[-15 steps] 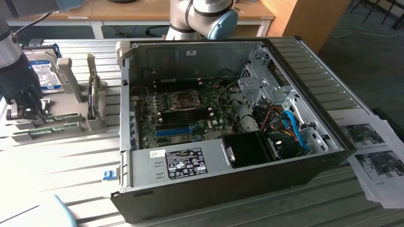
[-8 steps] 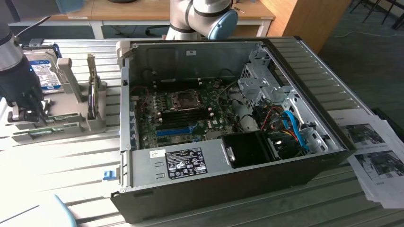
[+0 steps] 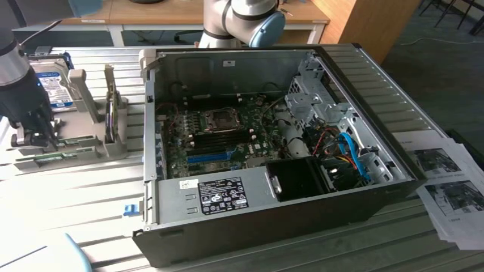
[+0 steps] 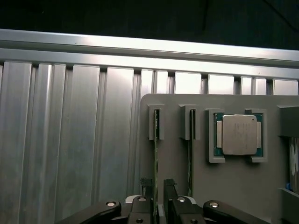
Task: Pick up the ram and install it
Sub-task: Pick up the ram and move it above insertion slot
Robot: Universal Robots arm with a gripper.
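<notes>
The ram stands on edge in a gray holder, between the spread-apart fingers of the downward-pointing gripper.

The ribbed table is bright bare metal; the holder tray is matt grey plastic; the ram is thin green circuit board.

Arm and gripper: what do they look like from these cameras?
The arm is silver-grey tubing with light blue joint caps. The gripper is black, with jointed links and round silver screws.
</notes>
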